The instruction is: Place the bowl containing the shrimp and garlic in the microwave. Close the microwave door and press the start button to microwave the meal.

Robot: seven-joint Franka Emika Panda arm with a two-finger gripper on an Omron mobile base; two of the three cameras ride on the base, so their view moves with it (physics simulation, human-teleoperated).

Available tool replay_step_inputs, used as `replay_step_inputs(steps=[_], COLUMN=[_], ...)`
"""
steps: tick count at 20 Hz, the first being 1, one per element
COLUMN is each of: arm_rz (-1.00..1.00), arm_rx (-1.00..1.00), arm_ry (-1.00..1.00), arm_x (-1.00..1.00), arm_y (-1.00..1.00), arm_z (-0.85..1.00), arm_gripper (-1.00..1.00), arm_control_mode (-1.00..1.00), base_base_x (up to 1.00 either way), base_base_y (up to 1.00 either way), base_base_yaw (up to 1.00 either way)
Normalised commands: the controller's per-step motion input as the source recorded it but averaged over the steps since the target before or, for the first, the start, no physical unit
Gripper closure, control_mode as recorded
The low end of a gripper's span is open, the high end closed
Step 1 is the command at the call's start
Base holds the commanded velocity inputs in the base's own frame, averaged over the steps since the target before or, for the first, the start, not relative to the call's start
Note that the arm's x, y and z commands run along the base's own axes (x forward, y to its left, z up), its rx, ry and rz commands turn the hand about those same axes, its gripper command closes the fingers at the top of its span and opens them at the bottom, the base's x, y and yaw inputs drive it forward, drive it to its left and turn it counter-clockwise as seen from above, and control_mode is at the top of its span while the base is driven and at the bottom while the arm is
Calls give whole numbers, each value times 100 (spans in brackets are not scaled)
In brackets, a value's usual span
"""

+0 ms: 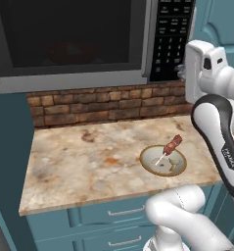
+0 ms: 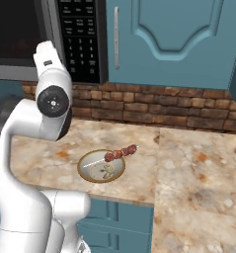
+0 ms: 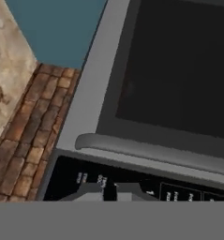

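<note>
Left base view: microwave [image 1: 74, 44] w/ microwave door [image 1: 69, 41] shut is hanging above counter [image 1: 84, 162]; a faint reddish shape is showing behind the glass. Arm's hand is sitting at keypad [image 1: 170, 39].

Right base view: plate [image 2: 100, 166] w/ skewer [image 2: 120, 153] is lying on counter, well below.

Hand view: claw [image 3: 109, 191] is pinched nearly closed, empty, tips right against keypad, just beside door handle [image 3: 151, 151].

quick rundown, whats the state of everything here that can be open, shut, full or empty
microwave door: shut, a dim red-orange shape shows behind its tinted window
fingers: shut together, empty, up against the keypad
plate: on the counter, holds a skewer
cabinet door: shut
drawers: shut
</note>
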Motion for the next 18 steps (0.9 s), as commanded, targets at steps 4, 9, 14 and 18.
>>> replay_step_inputs(steps=[4, 9, 14, 18], arm_rz=[0, 0, 0, 0], arm_rx=[33, 14, 1, 0], arm_ry=[6, 13, 12, 5], arm_x=[5, 6, 29, 36], arm_y=[-10, -1, 0, 0], arm_z=[-21, -21, 0, 0], arm_gripper=[100, 100, 100, 100], arm_control_mode=[-100, -100, -100, -100], base_base_x=[0, 0, 0, 0], base_base_y=[0, 0, 0, 0], base_base_yaw=[0, 0, 0, 0])
